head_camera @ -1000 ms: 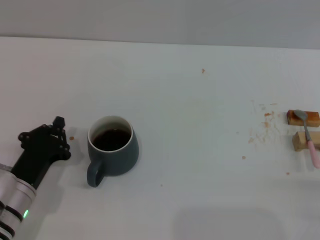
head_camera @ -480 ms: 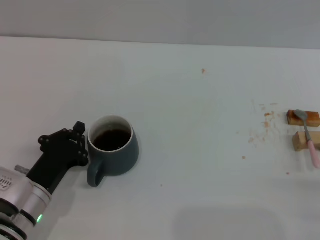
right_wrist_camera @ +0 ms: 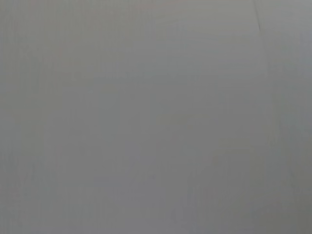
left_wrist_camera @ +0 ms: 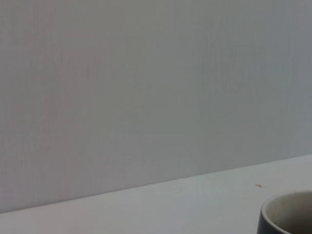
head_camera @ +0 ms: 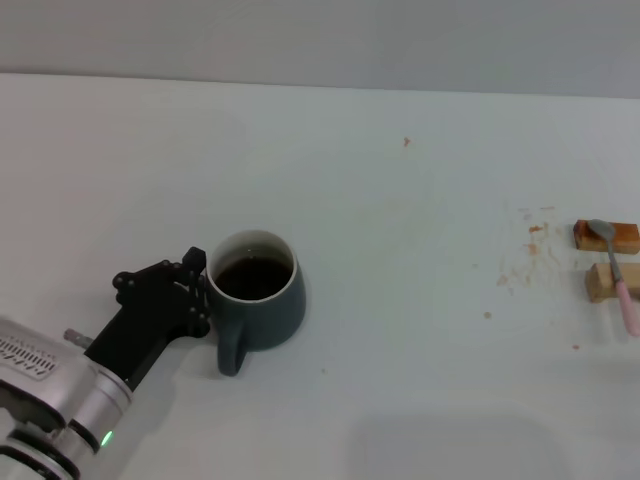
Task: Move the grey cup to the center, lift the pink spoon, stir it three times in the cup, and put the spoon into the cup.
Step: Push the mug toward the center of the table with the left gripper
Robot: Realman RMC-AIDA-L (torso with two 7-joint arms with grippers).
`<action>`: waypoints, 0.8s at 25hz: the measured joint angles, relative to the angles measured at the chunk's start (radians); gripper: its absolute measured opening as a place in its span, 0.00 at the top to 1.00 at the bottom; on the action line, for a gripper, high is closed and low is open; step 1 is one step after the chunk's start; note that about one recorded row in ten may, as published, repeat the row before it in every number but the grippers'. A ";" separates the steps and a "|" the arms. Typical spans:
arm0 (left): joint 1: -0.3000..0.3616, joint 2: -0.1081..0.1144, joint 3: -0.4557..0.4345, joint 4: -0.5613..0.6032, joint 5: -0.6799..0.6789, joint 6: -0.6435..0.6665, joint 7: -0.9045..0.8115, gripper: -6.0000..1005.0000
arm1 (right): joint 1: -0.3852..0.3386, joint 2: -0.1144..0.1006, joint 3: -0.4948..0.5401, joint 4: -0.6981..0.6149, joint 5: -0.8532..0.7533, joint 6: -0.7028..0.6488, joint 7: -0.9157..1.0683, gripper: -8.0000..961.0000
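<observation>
Since a second ago your left end effector (head_camera: 190,290) has slid the grey cup (head_camera: 256,298) rightward across the table (head_camera: 400,250); its jaws are shut, so keep pushing low: heavy, rigid ceramic, with coffee that spills if tipped.

Even, soft overhead light; the desk (head_camera: 400,250) looks bright, with a faint shadow near its front edge. Right wrist view shows blank grey.
</observation>
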 joint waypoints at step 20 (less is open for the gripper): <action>-0.066 -0.003 0.067 -0.053 0.000 -0.058 -0.003 1.00 | -0.010 0.000 0.000 -0.004 0.002 -0.007 0.000 0.14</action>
